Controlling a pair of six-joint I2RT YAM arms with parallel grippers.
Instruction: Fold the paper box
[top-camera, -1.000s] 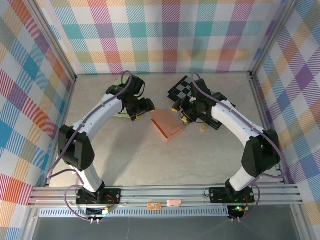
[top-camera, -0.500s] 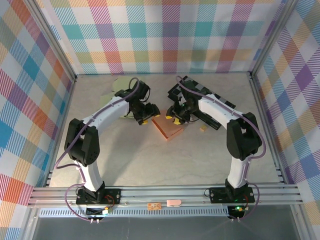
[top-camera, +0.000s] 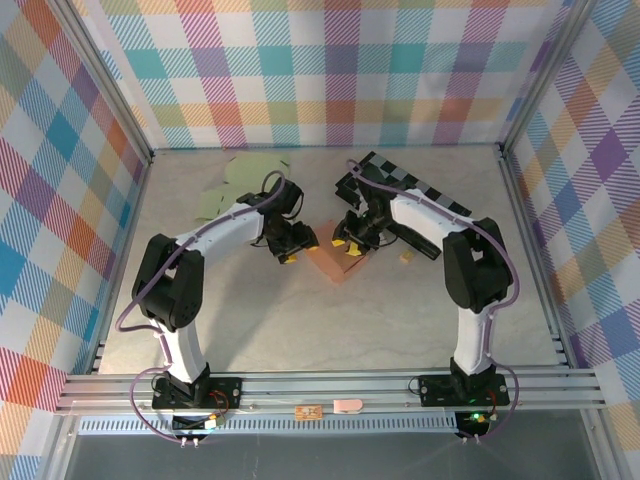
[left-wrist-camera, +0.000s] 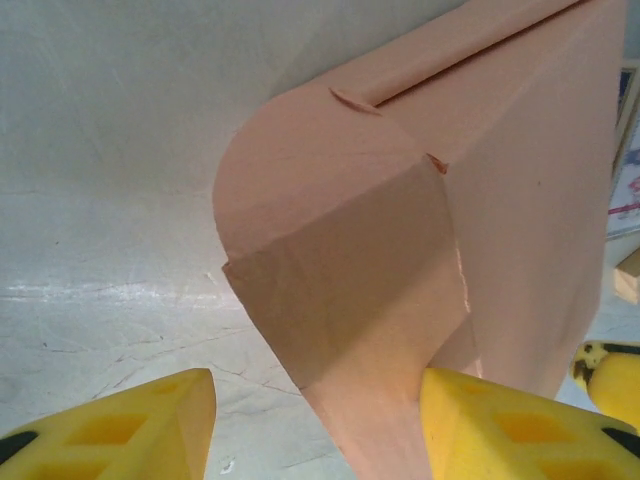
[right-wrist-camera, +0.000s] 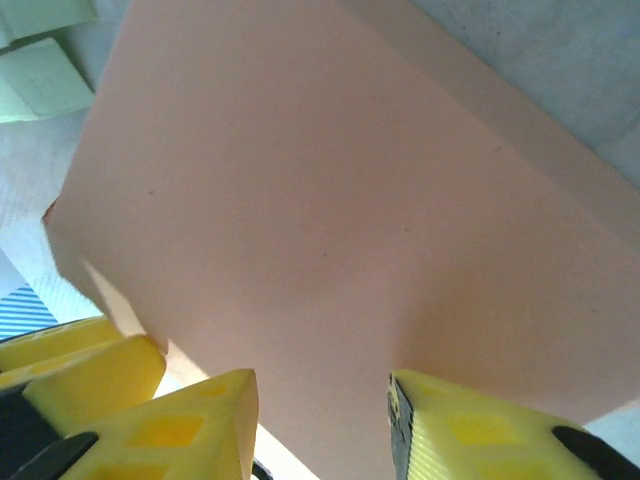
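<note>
The salmon paper box (top-camera: 334, 264) lies mid-table between both arms. My left gripper (top-camera: 291, 248) is at its left corner. In the left wrist view the box (left-wrist-camera: 400, 200) shows a rounded flap folded over a corner, and that corner reaches down between the jaws of the left gripper (left-wrist-camera: 315, 405). The right finger (left-wrist-camera: 500, 425) touches the flap; the left finger (left-wrist-camera: 120, 425) stands clear of it. My right gripper (top-camera: 350, 246) is at the box's upper right edge. There its fingers stand apart against the box's broad face (right-wrist-camera: 330, 200), around the right gripper (right-wrist-camera: 320, 410).
A black-and-white checkered board (top-camera: 405, 192) lies behind the right arm. Pale green sheets (top-camera: 240, 180) lie at the back left. A small wooden block (top-camera: 407, 257) sits right of the box. Walls close in three sides.
Both grippers have moved inward onto the box from either side, and their jaws have narrowed. The box still looks about the same from above.
</note>
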